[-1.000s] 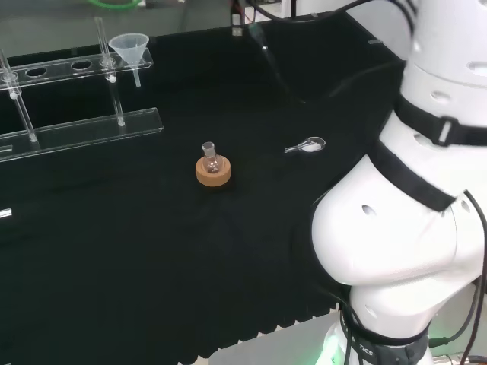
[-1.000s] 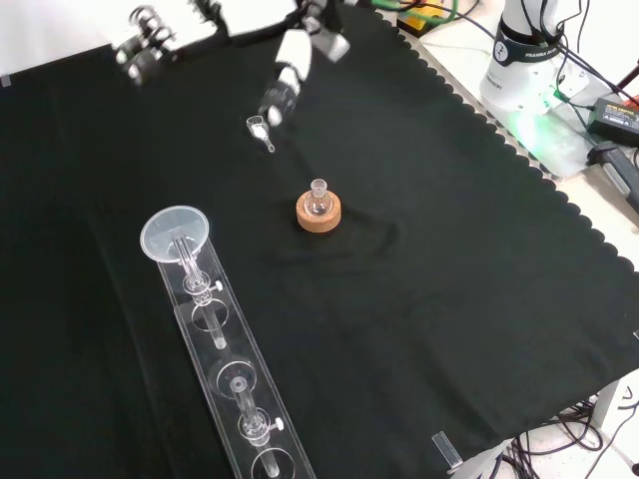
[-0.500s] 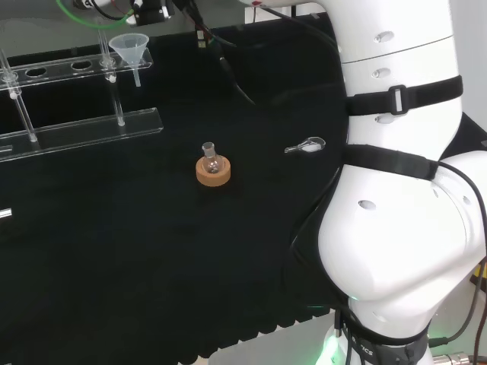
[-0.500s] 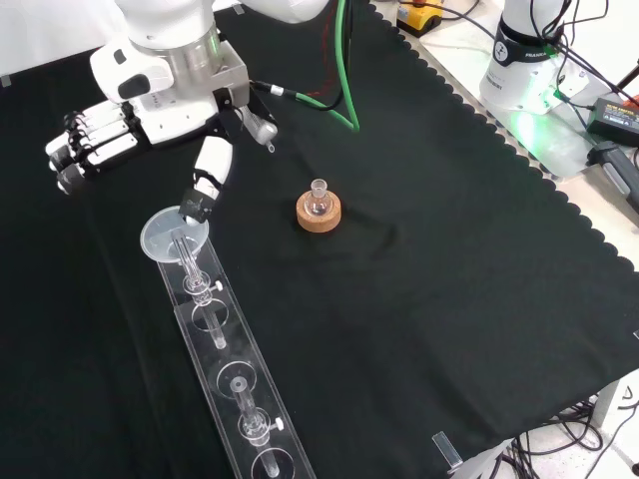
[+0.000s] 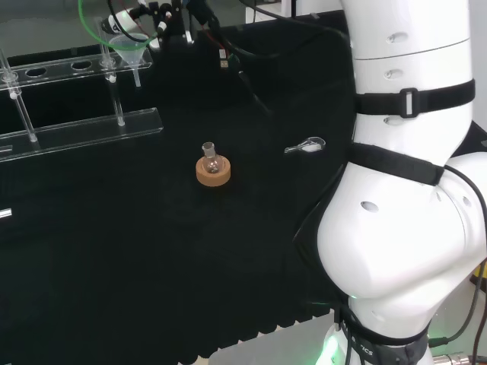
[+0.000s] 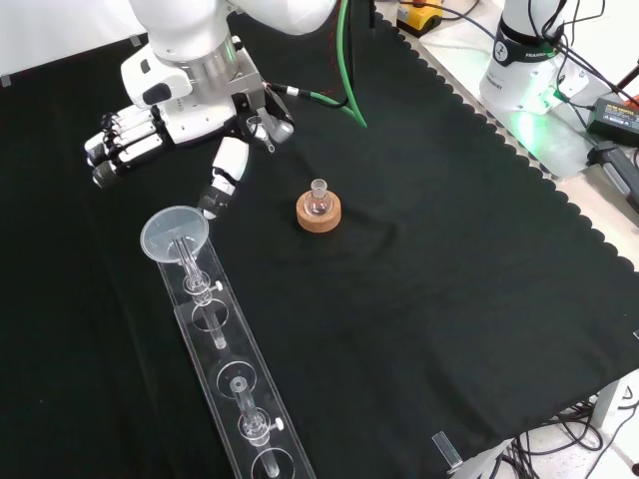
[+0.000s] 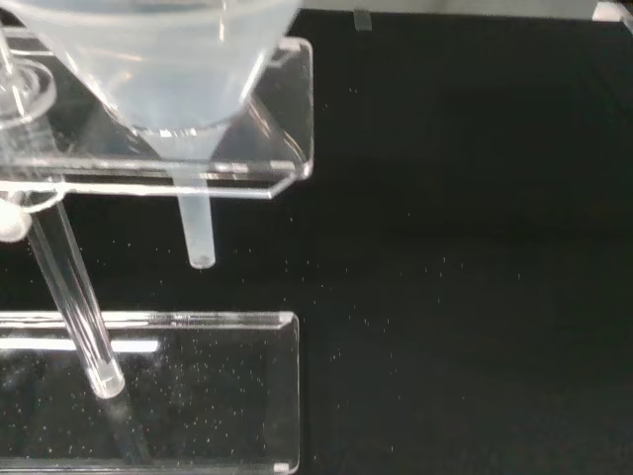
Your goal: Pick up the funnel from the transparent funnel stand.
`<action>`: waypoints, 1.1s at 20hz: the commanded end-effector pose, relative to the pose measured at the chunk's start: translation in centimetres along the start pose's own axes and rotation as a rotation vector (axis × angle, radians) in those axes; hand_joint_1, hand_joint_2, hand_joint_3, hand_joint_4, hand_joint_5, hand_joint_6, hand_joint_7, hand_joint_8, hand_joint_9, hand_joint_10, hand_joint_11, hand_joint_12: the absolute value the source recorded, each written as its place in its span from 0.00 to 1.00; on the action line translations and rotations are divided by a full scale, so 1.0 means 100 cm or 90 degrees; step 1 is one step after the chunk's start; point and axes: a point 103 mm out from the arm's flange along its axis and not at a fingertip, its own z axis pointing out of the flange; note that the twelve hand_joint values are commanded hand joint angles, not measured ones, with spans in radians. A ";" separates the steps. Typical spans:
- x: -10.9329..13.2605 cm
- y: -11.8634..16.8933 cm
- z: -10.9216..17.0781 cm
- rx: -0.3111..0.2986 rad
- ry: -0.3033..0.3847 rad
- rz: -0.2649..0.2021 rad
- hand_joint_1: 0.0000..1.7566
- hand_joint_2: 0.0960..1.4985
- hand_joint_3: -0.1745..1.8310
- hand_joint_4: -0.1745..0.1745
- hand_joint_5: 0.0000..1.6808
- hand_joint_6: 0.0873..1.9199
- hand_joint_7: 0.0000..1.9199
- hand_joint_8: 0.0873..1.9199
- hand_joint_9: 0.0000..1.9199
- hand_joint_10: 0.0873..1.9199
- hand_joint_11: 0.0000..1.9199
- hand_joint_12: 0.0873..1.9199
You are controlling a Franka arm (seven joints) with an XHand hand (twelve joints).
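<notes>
The hand (image 6: 180, 125) hovers with its fingers (image 6: 125, 150) straight and spread from the thumb (image 6: 222, 185), holding nothing. The funnel (image 6: 174, 235) sits in the end hole of the transparent funnel stand (image 6: 225, 369), just below the thumb tip in the front view, its spout (image 7: 198, 233) hanging through the upper shelf.

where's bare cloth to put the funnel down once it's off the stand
In the front view, the widest bare cloth lies right of the stand and below the flask on its cork ring, out to the scalloped edge. The cloth left of the stand is bare too. It is crowded at the stand's top end, where the funnel, the hand and a small scoop sit near each other.
</notes>
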 end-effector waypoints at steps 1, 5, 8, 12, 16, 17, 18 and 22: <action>-0.007 0.004 0.006 -0.010 0.070 0.054 0.08 0.51 0.10 0.76 0.00 0.00 0.00 0.00 0.00 0.00 0.00 0.36; -0.002 0.007 0.011 -0.008 0.074 0.052 0.07 0.51 0.09 0.74 0.00 0.00 0.00 0.00 0.00 0.00 0.00 0.41; 0.002 0.009 0.014 0.022 0.101 0.048 0.06 0.51 0.09 0.74 0.00 0.00 0.00 0.00 0.00 0.00 0.00 0.42; 0.002 0.010 0.014 0.048 0.134 0.040 0.06 0.51 0.09 0.74 0.00 0.00 0.00 0.00 0.00 0.00 0.00 0.42; 0.005 0.011 0.018 0.088 0.151 0.022 0.06 0.51 0.09 0.74 0.00 0.00 0.00 0.00 0.00 0.00 0.00 0.42; 0.007 0.011 0.019 0.092 0.148 0.018 0.06 0.51 0.09 0.74 0.00 0.00 0.00 0.00 0.00 0.00 0.00 0.42; 0.010 0.011 0.020 0.097 0.147 0.012 0.06 0.51 0.09 0.74 0.00 0.00 0.00 0.00 0.00 0.00 0.00 0.42; 0.020 0.009 0.026 0.116 0.138 -0.009 0.06 0.51 0.09 0.74 0.00 0.00 0.00 0.00 0.00 0.00 0.00 0.43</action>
